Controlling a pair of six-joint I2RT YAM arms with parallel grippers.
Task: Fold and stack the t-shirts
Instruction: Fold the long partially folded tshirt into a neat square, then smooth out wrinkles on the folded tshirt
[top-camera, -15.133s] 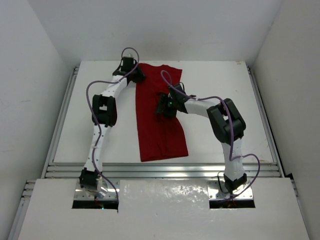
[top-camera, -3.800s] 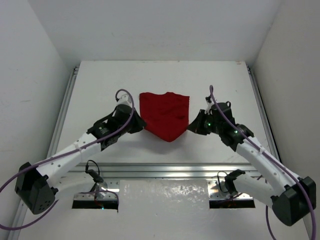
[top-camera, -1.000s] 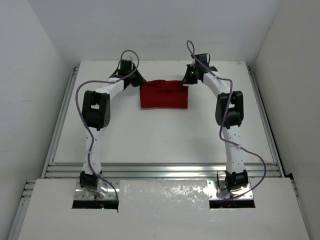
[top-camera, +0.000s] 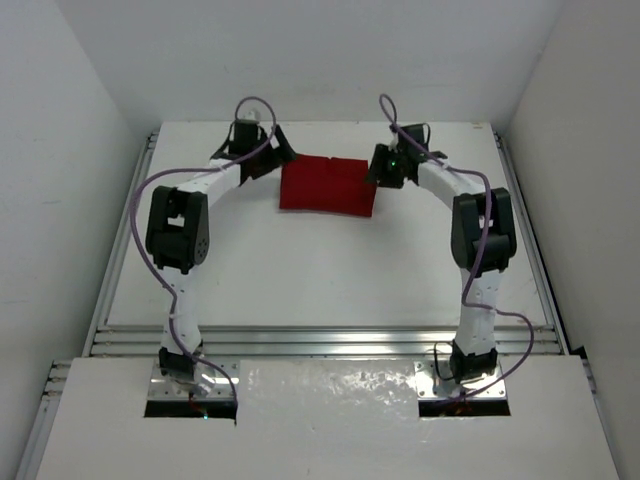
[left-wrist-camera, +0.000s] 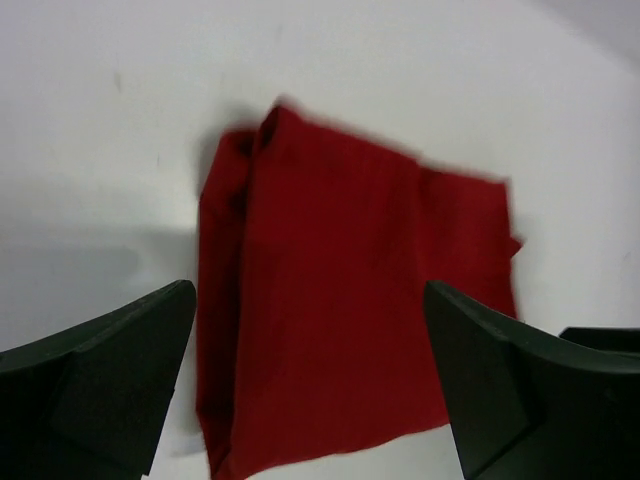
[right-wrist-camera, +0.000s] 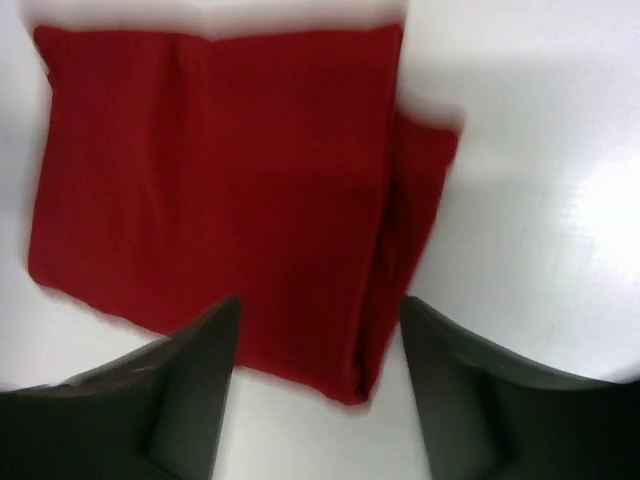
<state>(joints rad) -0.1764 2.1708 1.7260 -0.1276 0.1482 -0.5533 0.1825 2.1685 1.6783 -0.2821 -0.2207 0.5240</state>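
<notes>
The t-shirt (top-camera: 327, 185) lay folded at the far centre of the table (top-camera: 300, 270). The left gripper (top-camera: 280, 160) and right gripper (top-camera: 379, 168) flanked it, jaws spread and empty. I judged a straight lift clear would best avoid snagging the fold.

Bright even light; wrist cams blurry, t-shirt (left-wrist-camera: 340, 300) edges smeared, soft shadows.

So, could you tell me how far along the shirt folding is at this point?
Done: the t-shirt lies folded into a compact rectangle at the table's far side. In hand: nothing; the left claw and right claw sit open beside its ends. Left: maybe tidying the uneven edges; no other shirt is visible to stack.
</notes>
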